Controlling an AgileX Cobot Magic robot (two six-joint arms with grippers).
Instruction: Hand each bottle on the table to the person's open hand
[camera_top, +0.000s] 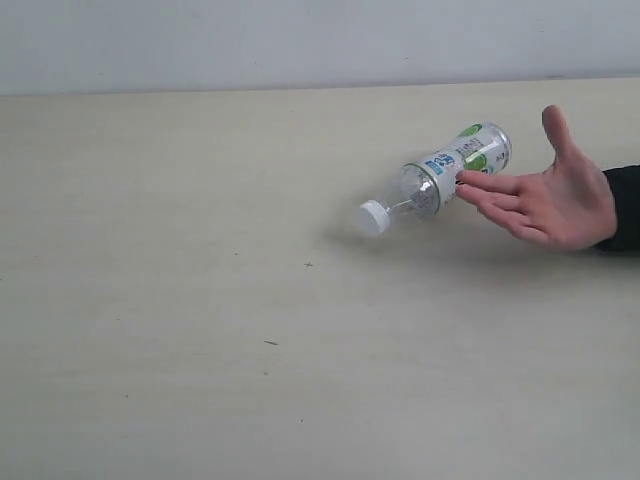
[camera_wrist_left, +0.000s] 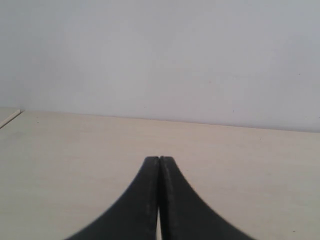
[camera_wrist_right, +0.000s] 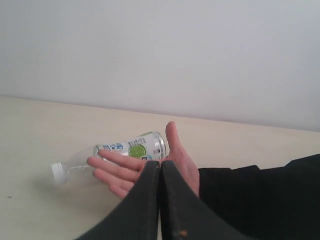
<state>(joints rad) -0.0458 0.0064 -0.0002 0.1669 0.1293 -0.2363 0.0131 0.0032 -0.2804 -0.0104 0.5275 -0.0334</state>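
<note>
The black right claw (camera_wrist_right: 160, 163) is nearest its wrist camera, its two jaws pressed together and holding nothing. The black left claw (camera_wrist_left: 159, 159) is also closed and empty, and its camera shows only the bare, pale beige wood-grain bench (camera_wrist_left: 60, 165) and a plain pale wall (camera_wrist_left: 160, 60).

Beyond the right claw, a bare open hand with a black sleeve cuff (camera_wrist_right: 177, 162) is held out with its thumb raised. Just past its fingers lies the only bottle in sight, a small clear plastic bottle with a green-blue label (camera_top: 445, 172). It is on its side on the bench, with its white cap (camera_top: 373, 217) pointing away from the hand. Whether the fingers touch the bottle is unclear.

To do this step well, the right claw should probably spread wide first. It can then straddle the bottle's labelled middle, clear of the fingers, and close gently, as thin plastic likely dents and rolls. Last, it lifts the bottle and lays it in the palm.
</note>
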